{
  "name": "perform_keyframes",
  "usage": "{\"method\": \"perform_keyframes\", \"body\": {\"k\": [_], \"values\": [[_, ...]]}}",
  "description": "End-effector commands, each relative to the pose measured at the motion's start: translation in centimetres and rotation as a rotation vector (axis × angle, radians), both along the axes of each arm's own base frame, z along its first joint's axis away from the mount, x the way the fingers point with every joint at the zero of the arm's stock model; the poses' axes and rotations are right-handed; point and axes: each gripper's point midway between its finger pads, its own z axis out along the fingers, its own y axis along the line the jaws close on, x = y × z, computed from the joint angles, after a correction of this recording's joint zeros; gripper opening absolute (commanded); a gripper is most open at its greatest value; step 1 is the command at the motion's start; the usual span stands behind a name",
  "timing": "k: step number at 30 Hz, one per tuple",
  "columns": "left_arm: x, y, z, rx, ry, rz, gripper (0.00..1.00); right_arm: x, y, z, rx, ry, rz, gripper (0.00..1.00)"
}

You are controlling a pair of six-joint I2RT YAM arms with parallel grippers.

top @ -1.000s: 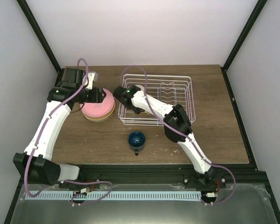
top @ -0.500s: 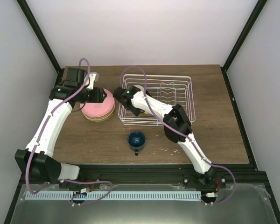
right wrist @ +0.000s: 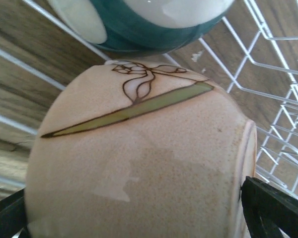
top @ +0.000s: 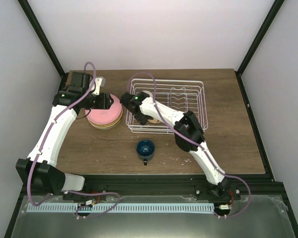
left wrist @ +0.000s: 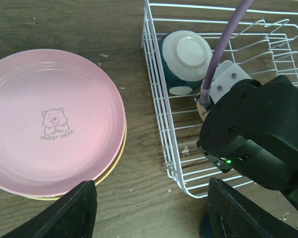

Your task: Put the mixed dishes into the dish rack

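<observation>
The pink plate (top: 103, 115) (left wrist: 49, 129) lies on the tan-yellow plate (left wrist: 118, 156) on the table, left of the dish rack (top: 198, 99) (left wrist: 159, 109). My left gripper (top: 107, 101) (left wrist: 153, 198) hangs open above the gap between the plates and the rack, holding nothing. Inside the rack's left end, the white-and-blue bowl (left wrist: 186, 59) (right wrist: 154, 25) rests tilted with its base up. The cream bowl (right wrist: 139, 168) lies just beside it, between the wide-open fingers of my right gripper (top: 139, 116) (right wrist: 134, 213). The dark blue mug (top: 145, 148) stands on the table in front of the rack.
The rack's row of upright prongs (top: 181, 96) takes up its middle and right part. The right arm's forearm (left wrist: 258, 134) reaches over the rack's near right part. Bare wood (top: 228, 144) lies right of and in front of the rack.
My right gripper's jaws have widened around the cream bowl in the rack. The left arm shifted slightly at first, then stayed still.
</observation>
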Motion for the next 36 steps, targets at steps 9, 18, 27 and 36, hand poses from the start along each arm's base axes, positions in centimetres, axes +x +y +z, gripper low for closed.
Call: {"method": "perform_keyframes", "body": {"k": [9,18,27,36], "values": [[0.4,-0.1,0.5,-0.01,-0.009,-0.005,0.63,-1.1,3.9,5.8,0.271,0.001,0.054,1.0],[0.2,-0.1,0.1,-0.007,0.001,-0.007,0.63,-1.7,4.6,7.9,0.364,0.005,0.059,1.0],[-1.6,1.9,-1.8,0.051,0.058,0.087,0.62,0.0,2.0,10.6,0.547,0.017,-0.025,1.0],[-7.4,-0.1,-6.4,0.132,0.249,0.003,0.63,3.1,-1.9,12.7,0.75,0.035,-0.103,1.0]]}}
